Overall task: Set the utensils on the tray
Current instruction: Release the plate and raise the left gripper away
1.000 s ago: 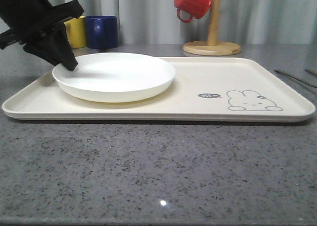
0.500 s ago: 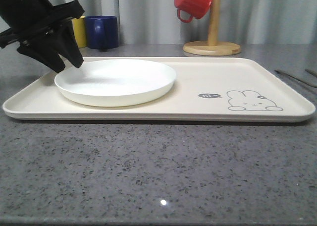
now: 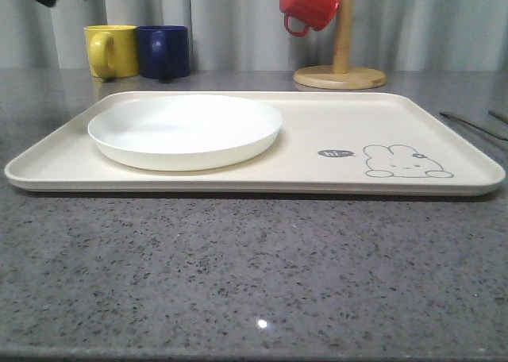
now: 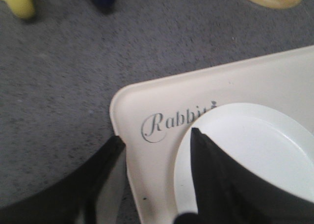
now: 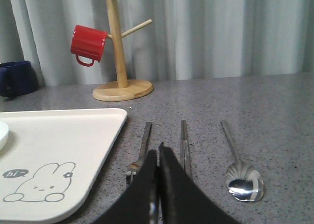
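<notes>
Left tool (image 4: pixel 154 177) agape, holding nothing, above tray (image 3: pixel 333 124) corner; right tool (image 5: pixel 158 160) pinched shut, empty — fork (image 5: pixel 142 145), chopsticks (image 5: pixel 183 140), spoon (image 5: pixel 240 177) (on table (image 3: pixel 238 283)) at tray's 3 o'clock.

Left pincer (image 4: pixel 154 177) jaws spread wide, empty, right pincer (image 5: pixel 158 157) fingertips pressed together, empty

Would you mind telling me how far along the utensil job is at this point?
Done: the white plate sits on the tray, and the left claw hangs open above its corner.
In hand: nothing; the right claw is shut and empty.
Left: the fork, chopsticks and spoon all lie on the counter beside the tray, so every utensil remains to be moved.
</notes>
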Controlling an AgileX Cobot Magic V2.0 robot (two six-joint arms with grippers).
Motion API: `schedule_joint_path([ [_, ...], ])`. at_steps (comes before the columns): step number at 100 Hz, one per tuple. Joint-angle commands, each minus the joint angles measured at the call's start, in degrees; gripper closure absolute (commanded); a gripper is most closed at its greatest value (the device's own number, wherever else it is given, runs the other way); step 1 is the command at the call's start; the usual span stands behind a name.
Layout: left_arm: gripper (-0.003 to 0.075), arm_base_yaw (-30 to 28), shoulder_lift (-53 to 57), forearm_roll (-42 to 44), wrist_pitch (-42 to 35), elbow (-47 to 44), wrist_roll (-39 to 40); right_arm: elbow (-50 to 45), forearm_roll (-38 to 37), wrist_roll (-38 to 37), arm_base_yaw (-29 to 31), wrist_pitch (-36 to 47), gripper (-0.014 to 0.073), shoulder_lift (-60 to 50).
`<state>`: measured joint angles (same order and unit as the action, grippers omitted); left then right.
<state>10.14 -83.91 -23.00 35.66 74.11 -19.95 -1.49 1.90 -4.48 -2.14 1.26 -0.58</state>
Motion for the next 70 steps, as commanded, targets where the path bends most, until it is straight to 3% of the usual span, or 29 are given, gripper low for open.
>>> schedule_joint_path([
  [1, 0.0415, -1.0, 8.3, 0.6, -7.7, -2.8, 0.1, 1.0, -0.1, 0.5, 0.4, 4.8, 0.0662, -1.3],
  [49, 0.0415, -1.4, 41.9, 3.4, -29.4, -35.6, -0.1, 1.0, -0.1, 0.5, 0.4, 4.8, 0.0662, -1.3],
  [70, 0.0416, -1.4, 53.0, 4.0, -32.4, -45.8, -0.1, 1.0, -0.1, 0.5, 0.4, 4.8, 0.0662, -1.3],
])
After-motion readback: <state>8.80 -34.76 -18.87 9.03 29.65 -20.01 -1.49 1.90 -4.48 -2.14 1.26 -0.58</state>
